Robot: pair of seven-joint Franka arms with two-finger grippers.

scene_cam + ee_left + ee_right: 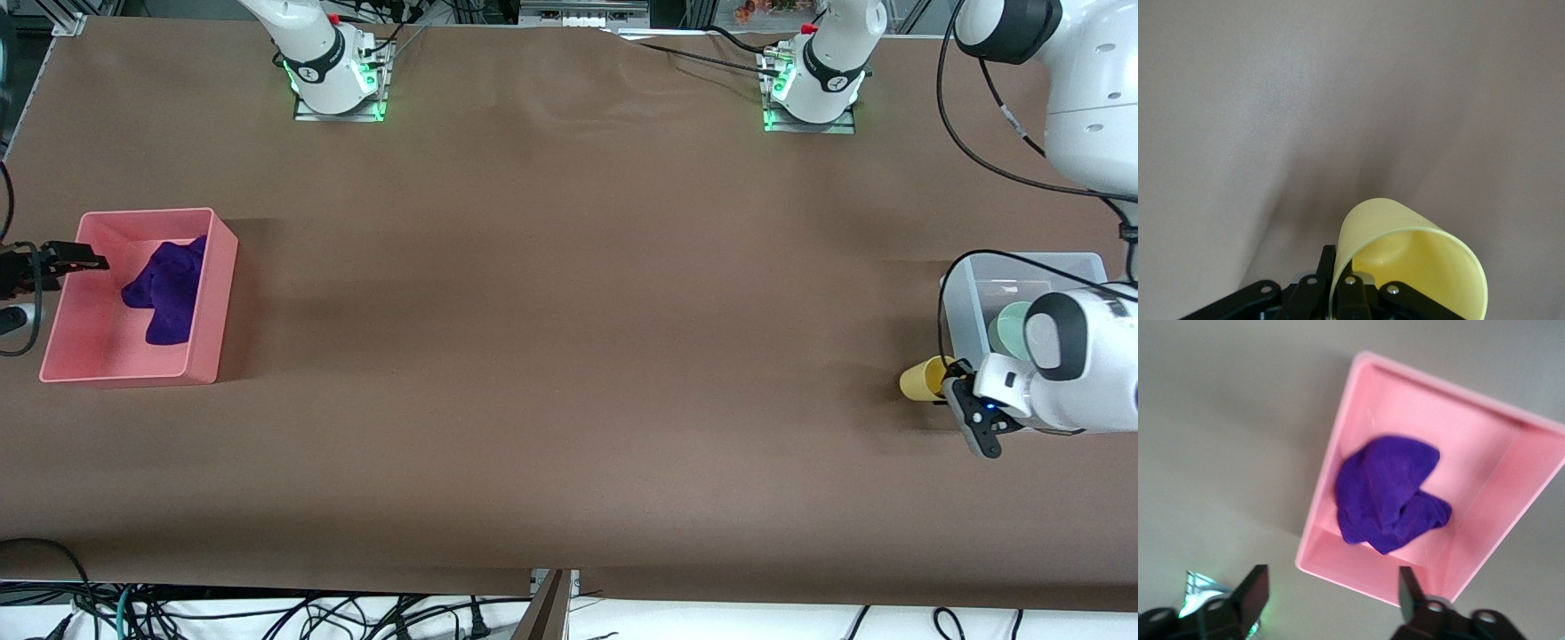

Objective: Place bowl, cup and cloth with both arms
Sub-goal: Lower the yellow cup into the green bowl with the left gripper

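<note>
The purple cloth [169,289] lies crumpled in a pink bin [213,293] toward the right arm's end of the table. It also shows in the right wrist view [1388,493]. My right gripper [87,258] is open and empty over that bin's outer rim [1331,593]. My left gripper [956,384] is shut on the rim of the yellow cup [923,378], which is tipped on its side low over the table beside a clear bin [960,307]. In the left wrist view the gripper [1338,270] pinches the cup's wall [1411,257]. The mint-green bowl [1007,327] sits in the clear bin, partly hidden by the left arm.
Brown table cover [569,356] spans the whole table. The two green-lit arm bases [338,80] [813,89] stand along the edge farthest from the front camera. Cables [978,151] hang near the left arm.
</note>
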